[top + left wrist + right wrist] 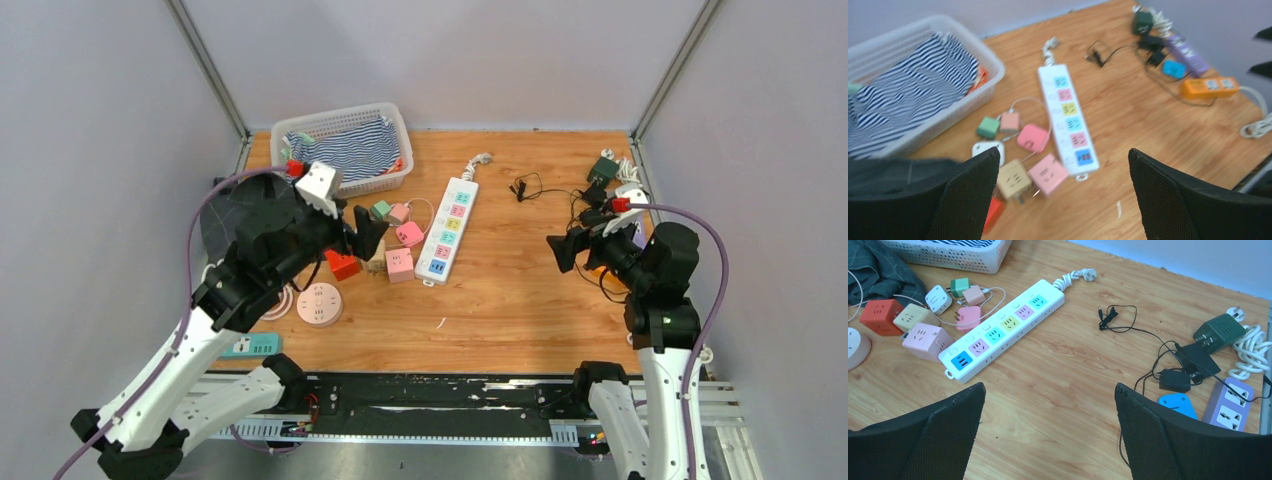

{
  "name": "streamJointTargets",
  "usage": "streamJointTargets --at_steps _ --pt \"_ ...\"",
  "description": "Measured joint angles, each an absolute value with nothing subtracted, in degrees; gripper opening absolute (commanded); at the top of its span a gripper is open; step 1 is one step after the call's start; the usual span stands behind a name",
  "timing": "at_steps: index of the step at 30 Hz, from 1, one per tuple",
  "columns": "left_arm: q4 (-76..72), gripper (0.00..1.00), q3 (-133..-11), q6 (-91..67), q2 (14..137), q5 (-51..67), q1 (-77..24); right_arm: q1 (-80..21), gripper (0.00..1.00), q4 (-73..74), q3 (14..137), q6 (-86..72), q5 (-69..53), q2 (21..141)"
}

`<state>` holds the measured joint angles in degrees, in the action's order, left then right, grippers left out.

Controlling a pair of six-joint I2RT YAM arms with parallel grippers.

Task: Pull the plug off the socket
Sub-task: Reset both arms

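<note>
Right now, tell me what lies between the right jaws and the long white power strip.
Only bare wooden tabletop separates the open right jaws from the long white power strip; the top view shows it.

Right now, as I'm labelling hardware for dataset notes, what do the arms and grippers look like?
The left arm and right arm are white low down and black above. The left gripper and right gripper are black, with two broad mesh-textured fingers. A lilac cable with a red connector loops along each arm; a pale grey block tops the left wrist.
</note>
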<state>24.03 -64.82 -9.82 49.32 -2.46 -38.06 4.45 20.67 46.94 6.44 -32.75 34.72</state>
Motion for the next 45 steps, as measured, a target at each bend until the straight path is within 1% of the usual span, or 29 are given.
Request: streamJointTargets --at_steps 6,10,15,27,45 --pt "26.63 1.0 -48.16 -5.34 37.41 -7.86 -38.06 6.22 1.0 20.91 48.38 5.06 -33.28 35.88" --pt "26.94 1.0 -43.77 -3.9 33.61 -8.71 -38.0 8.21 1.0 21.06 48.38 4.69 -34.04 37.1" --pt "26.28 1.0 -42.74 -3.49 30.85 -8.99 -37.95 11.49 1.0 21.1 48.38 4.45 -35.09 38.37" --pt "25.76 1.0 -42.26 -3.86 32.47 -3.51 -36.93 17.04 1.0 23.27 49.34 5.32 -40.42 42.72" --pt "25.8 1.0 -42.24 -4.47 33.17 -2.5 -36.53 17.67 1.0 24.95 50.96 5.93 -41.98 42.11"
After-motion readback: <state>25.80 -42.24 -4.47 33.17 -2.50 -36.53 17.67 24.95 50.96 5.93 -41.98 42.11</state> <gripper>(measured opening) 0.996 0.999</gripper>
